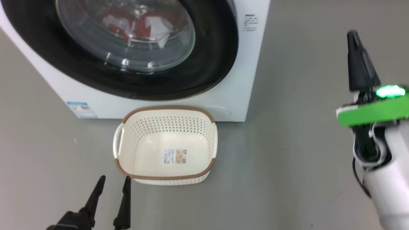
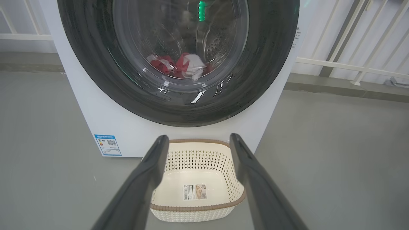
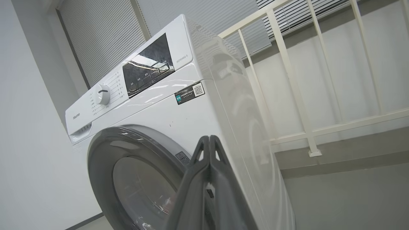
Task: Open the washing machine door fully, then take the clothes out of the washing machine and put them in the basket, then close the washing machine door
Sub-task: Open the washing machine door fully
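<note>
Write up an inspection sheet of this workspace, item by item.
Surface: grey floor, smooth.
Job's things: door shut on the washer; red clothes inside, seen through it; basket on the floor before the washer, empty but for its label.
Clutter: nothing seen.
End effectors: left end effector open, low beside the basket; right end effector shut, empty, raised right of the washer.
Cables: thin dark cable on the right arm.
Surroundings: white railing, blinds, pale wall.

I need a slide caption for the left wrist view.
Open left end effector frames the empty basket before the closed door, red clothes seen through it.
</note>
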`<state>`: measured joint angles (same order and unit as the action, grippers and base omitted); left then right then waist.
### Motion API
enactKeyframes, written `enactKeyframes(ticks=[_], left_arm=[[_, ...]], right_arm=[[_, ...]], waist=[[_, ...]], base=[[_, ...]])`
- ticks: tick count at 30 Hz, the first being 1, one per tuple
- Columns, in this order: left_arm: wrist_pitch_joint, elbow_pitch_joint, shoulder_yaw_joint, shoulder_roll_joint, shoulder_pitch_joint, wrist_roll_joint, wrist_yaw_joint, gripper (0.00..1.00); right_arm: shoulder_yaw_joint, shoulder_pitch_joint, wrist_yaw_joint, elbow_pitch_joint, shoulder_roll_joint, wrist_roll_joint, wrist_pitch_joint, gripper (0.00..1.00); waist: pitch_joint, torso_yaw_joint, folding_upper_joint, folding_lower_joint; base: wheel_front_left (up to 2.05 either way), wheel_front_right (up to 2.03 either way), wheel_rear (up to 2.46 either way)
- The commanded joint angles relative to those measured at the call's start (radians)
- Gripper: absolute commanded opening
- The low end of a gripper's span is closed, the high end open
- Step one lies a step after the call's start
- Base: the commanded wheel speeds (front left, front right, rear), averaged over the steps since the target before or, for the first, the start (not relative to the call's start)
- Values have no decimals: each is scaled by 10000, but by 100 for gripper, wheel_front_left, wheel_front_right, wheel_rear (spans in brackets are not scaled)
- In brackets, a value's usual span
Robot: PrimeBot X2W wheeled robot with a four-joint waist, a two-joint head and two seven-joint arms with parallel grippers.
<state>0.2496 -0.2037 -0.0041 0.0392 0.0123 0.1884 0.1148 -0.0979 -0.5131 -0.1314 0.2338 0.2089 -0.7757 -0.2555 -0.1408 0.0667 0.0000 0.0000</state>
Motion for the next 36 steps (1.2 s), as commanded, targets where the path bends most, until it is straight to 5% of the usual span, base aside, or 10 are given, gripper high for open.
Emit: enactKeyframes(ticks=[1,8,21,36], left_arm=[[122,227,251,110,409,85,44,100],[122,196,156,110,765,180,87,100],[122,79,3,110,1240,345,134,100],[122,14,-354,110,1712,554,154,100]], right_arm=[[-355,-523,7,-81,185,-347,-63,0],[-1181,-2017,7,587,774,-2425,129,0],[-2189,-4180,7,2170,1355,-6546,2925,0],[-2250,-6366,7,4391,1206,-8622,6451,0]], waist=[[-338,315,0,0],[-807,656,0,0],[-1413,1081,0,0],[-2103,1565,0,0]], base=[[0,0,0],[0,0,0],[0,0,0],[0,0,0]])
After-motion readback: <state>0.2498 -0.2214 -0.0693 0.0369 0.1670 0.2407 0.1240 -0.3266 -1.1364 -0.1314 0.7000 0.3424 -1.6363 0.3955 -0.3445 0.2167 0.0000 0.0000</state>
